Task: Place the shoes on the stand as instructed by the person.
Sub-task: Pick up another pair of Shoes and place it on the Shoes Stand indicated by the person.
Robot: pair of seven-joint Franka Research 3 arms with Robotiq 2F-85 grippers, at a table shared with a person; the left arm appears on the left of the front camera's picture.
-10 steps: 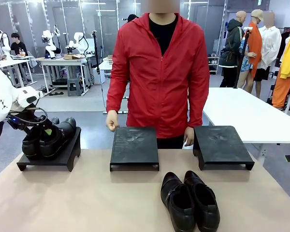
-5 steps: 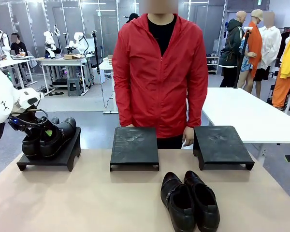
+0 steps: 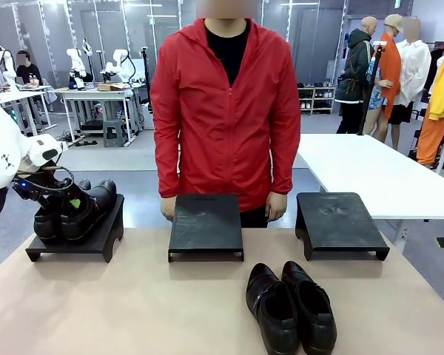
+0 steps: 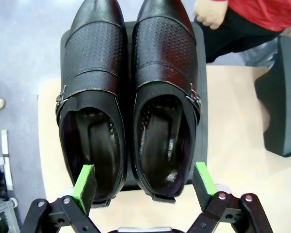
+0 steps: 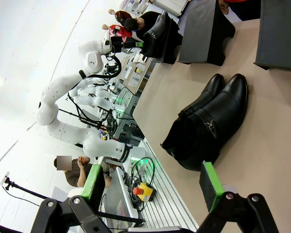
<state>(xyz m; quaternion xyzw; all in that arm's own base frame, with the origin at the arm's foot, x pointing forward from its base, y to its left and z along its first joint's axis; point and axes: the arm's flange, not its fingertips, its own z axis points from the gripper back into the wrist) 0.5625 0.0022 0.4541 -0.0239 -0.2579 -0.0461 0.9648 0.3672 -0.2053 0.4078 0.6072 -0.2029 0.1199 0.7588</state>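
One pair of glossy black shoes [image 3: 74, 211] rests on the left stand [image 3: 96, 240]. My left gripper [image 3: 63, 196] hovers open just over their heels. In the left wrist view its green pads [image 4: 85, 182] straddle the heel ends of this pair [image 4: 131, 97], holding nothing. A second pair of shoes [image 3: 290, 307] lies on the table at the near right, also seen in the right wrist view [image 5: 208, 121]. My right gripper [image 5: 152, 187] is open and empty, well short of that pair. The person [image 3: 226, 111] in a red jacket stands behind the middle stand [image 3: 206, 225].
An empty black stand [image 3: 340, 222] sits at the far right, level with the other two. The tan table [image 3: 133, 310] has free room at the near left and centre. The person's hand [image 4: 211, 12] hangs near the table's far edge.
The person has stepped towards the picture's left and lowered both hands beside the middle stand. Neither arm nor any shoe has moved.
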